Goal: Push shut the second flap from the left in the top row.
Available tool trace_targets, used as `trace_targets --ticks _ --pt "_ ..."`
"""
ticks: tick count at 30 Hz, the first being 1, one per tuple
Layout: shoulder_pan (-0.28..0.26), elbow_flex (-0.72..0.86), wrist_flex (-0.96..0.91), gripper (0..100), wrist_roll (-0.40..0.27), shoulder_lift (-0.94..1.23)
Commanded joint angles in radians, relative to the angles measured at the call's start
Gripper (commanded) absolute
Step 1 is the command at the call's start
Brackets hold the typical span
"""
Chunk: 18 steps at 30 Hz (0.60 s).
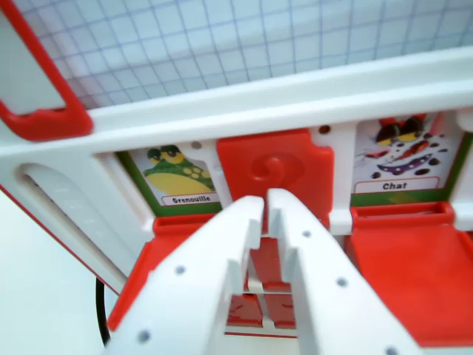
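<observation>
— What's showing along that white board (295, 103)?

— On the wrist view's left a frog card (179, 177) is lying uncovered, its flap (140, 277) hanging open below. Next, the middle flap (275, 174) is standing upright over its window. On the right, a "Chat" card (403, 159) is showing above another open flap (414, 270).

— And the gripper (266, 203)?

— Its white fingers (222, 274) are sitting nearly together, tips right at the middle flap.

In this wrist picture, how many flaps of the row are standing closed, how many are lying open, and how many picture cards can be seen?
Closed flaps: 1, the red flap with a swirl, behind the gripper.
Open flaps: 2, one under the frog card, one under the cat card.
Picture cards showing: 2, Grenouille and Chat.
Total: 5.
</observation>
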Motion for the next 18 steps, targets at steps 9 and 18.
trace_targets --ticks 9,18 --pt "0.005 -0.110 0.422 0 -0.133 0.423" --pt "0.026 0.020 0.591 0 -0.236 0.747"
